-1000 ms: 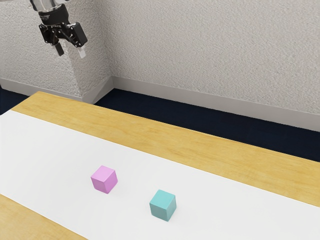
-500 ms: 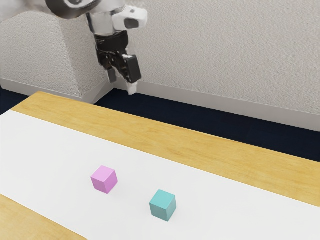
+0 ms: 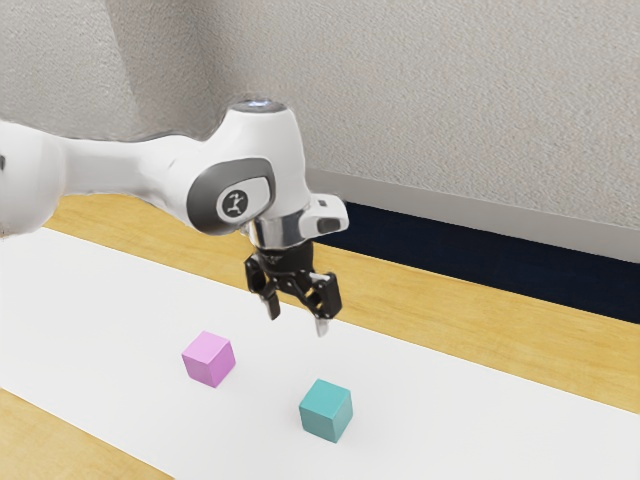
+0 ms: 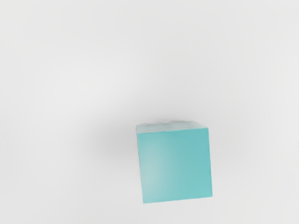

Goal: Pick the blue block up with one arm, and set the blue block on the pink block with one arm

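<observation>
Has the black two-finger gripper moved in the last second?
Yes. The black two-finger gripper dropped and swung toward the exterior view's right, from high and left of the pink block to low above the blue block.

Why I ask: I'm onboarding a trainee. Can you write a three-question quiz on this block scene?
1. True or false: the blue block is stacked on the pink block.
2. Which block lies nearer the exterior view's left?
3. The end effector is: A) open, above the white mat; B) shut on the blue block; C) shut on the pink block.

Key: 1 false; 2 pink block; 3 A.
</observation>
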Action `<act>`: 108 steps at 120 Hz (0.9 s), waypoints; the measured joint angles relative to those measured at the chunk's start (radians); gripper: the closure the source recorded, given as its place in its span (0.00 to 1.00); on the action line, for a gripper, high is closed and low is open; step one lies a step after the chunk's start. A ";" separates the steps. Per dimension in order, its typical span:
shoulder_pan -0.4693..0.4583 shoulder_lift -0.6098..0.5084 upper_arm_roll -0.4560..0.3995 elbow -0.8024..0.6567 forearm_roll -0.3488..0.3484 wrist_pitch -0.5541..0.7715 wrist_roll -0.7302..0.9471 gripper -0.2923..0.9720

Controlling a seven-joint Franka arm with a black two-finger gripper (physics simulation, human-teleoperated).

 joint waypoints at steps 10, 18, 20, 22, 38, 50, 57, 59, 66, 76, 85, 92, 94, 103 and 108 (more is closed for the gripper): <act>-0.002 0.046 0.009 -0.036 -0.052 0.084 -0.039 0.25; 0.004 0.061 0.014 -0.071 -0.076 0.156 -0.067 0.25; 0.007 0.063 0.015 -0.076 -0.080 0.173 -0.074 0.25; 0.012 0.064 0.016 -0.082 -0.084 0.189 -0.080 0.24; 0.036 0.065 0.016 -0.159 -0.099 0.338 -0.148 0.24; 0.011 0.067 0.016 -0.177 -0.100 0.412 -0.191 0.24; -0.018 0.076 0.016 -0.187 -0.098 0.441 -0.212 0.23; -0.026 0.081 0.016 -0.190 -0.095 0.448 -0.217 0.23; -0.047 0.092 0.016 -0.195 -0.084 0.468 -0.233 0.23; -0.058 0.101 0.014 -0.206 -0.075 0.487 -0.243 0.23; -0.063 0.115 0.013 -0.217 -0.071 0.498 -0.245 0.23; -0.064 0.122 0.013 -0.224 -0.069 0.505 -0.238 0.23; -0.064 0.123 0.013 -0.225 -0.069 0.506 -0.235 0.23; -0.062 0.130 0.016 -0.230 -0.069 0.512 -0.219 0.23; -0.061 0.136 0.016 -0.233 -0.069 0.514 -0.208 0.23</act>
